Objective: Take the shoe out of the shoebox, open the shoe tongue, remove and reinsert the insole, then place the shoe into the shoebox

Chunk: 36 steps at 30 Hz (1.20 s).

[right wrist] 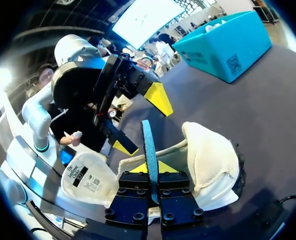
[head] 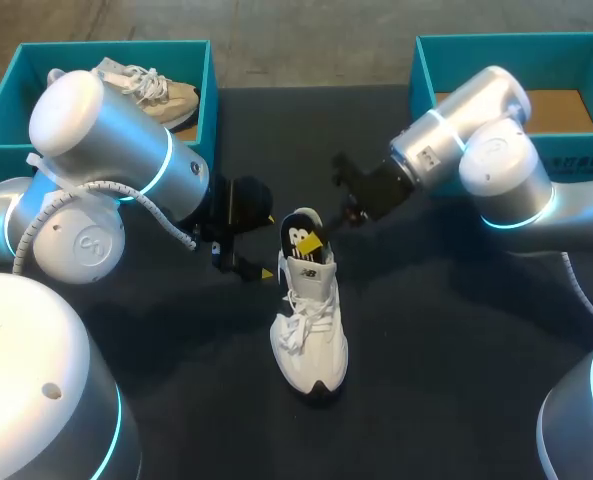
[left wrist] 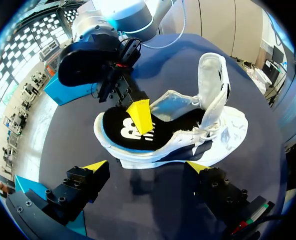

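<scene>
1. The right gripper [right wrist: 152, 167] is clamped on the insole [right wrist: 148, 142]. Its two yellow tips press the thin blue-edged sheet from both sides at the heel end of the shoe [head: 311, 330].
2. The heel end of the insole stands up out of the shoe, dark with a white logo. The rest of it runs down inside the shoe and is hidden.
3. The left gripper [head: 267, 246] hangs just beside the shoe's heel with its fingers spread wide, touching nothing. In its own wrist view the shoe lies ahead of it, across the gap between its tips.
4. The tongue [left wrist: 212, 85] stands lifted, away from the shoe's opening, with loose white laces below it.
5. The right arm comes in from beyond the shoe's heel on the right. The left arm bends in from the left, its wrist level with the heel.
6. The shoe stands upright on the dark table [head: 456, 380], toe pointing toward the robot.
7. Well beyond the heel to the left is a teal shoebox [head: 6, 110] holding a second, beige shoe [head: 146, 90].
8. Another teal box [head: 426, 60] sits beyond the heel to the right, partly covered by the right arm.
</scene>
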### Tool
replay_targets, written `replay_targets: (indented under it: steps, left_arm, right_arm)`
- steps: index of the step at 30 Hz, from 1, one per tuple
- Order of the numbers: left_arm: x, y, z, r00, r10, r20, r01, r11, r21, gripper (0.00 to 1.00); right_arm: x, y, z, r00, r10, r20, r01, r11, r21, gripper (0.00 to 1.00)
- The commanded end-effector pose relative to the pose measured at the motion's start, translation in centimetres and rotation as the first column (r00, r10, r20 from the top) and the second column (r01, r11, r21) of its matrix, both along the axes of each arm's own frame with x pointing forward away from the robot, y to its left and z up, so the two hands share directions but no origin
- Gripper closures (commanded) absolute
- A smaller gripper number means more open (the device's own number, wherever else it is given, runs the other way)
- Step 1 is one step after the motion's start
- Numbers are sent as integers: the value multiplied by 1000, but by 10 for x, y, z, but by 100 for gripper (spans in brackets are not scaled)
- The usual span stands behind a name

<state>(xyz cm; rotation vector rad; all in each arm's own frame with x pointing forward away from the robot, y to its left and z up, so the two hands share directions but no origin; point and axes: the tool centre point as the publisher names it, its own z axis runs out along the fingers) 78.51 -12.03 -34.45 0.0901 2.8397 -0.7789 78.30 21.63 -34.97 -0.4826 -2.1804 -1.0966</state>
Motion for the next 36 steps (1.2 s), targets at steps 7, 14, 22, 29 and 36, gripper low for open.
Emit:
replay_targets:
  steps: [7, 14, 22, 29, 36]
  left_arm:
    - [-1, 0, 0, 1000, 2, 2, -2, 1000, 1, 0]
    - [-1, 0, 0, 1000, 2, 2, -2, 1000, 1, 0]
    - [-1, 0, 0, 1000, 2, 2, -2, 1000, 1, 0]
    - [-1, 0, 0, 1000, 2, 2, -2, 1000, 1, 0]
    - [-1, 0, 0, 1000, 2, 2, -2, 1000, 1, 0]
  right_arm:
    - [-16, 5, -12, 998, 21, -54, -22, 1000, -11, 100]
    - [-20, 4, -14, 998, 22, -66, -24, 999, -23, 100]
    - [-16, 0, 3, 1000, -6, -1, 6, 999, -48, 68]
    - [-4, 2, 11, 999, -5, 42, 7, 999, -51, 65]
    - [6, 7, 6, 999, 4, 45, -2, 999, -50, 72]
